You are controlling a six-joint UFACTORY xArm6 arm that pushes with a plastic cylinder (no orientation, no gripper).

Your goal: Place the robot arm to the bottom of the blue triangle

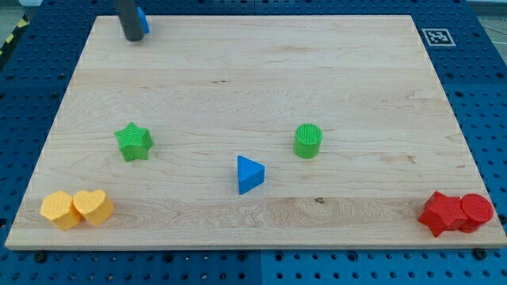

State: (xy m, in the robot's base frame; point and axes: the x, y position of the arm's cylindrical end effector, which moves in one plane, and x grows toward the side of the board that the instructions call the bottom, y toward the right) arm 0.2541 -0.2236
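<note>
Blue triangle: a solid blue triangle block (249,174) is seen lying flat on the table (253,63), one corner pointing to the view's right, its left face in darker shade.
Triangle's place: it is found slightly left of the middle and in the lower half of the table, apart from every other block; the green cylinder (307,141) is set near it, up and to the view's right.
Rod: a dark rod is seen entering from the view's top left, cut off by the frame's edge and leaning slightly.
My tip: my tip (134,37) is placed at the table's top-left corner, well apart from the blue triangle, up and to its left.
Jaws: none are carried; the arm is ended by the plain rod, so nothing is held.
Blue block at the tip: a second blue block (142,20) is partly hidden behind the rod; its shape cannot be told.
Other blocks: a green star (133,142) is seen at the left; a yellow pair (77,208), touching, at bottom left; a red pair (456,212), touching, at bottom right.
</note>
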